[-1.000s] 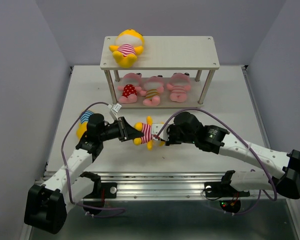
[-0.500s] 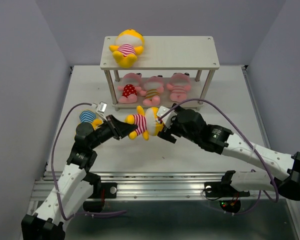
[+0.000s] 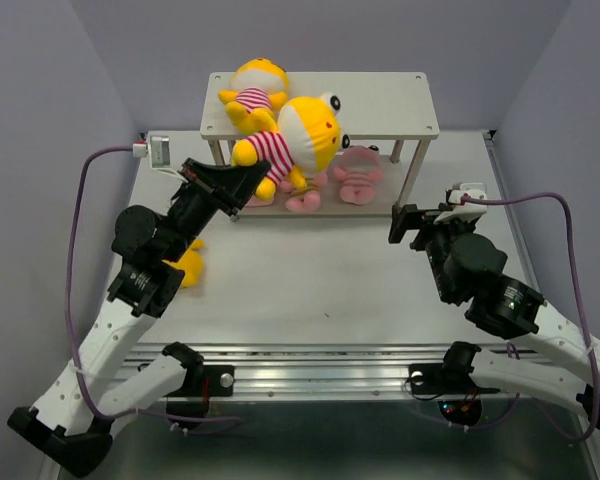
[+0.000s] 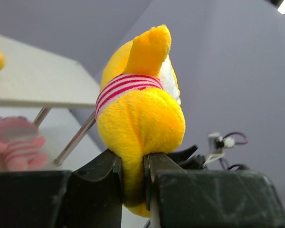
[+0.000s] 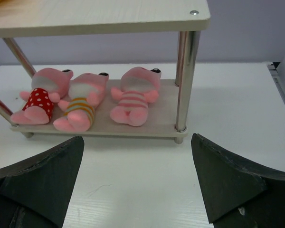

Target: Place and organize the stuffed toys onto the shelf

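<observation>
The right gripper point(image 5: 137, 161) spreads its black wedge-shaped fingers wide, empty. The left gripper point(image 4: 133, 166) pinches a fuzzy yellow plush toy in a red-striped shirt point(image 4: 140, 114), high before the whitish two-tier board shelf point(image 5: 133, 16). Three soft pink plush toys point(image 5: 83, 99) lie on its lower board, and another yellow plush point(image 3: 255, 92) lies on top.

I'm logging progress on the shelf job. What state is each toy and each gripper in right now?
left gripper: fingers shut on the striped yellow toy, held in the air by the top board.
right gripper: open, empty.
second yellow toy: lying on the top board.
pink toys: three lying side by side on the lower board.
third yellow toy: on the table, mostly hidden by the left arm.
</observation>
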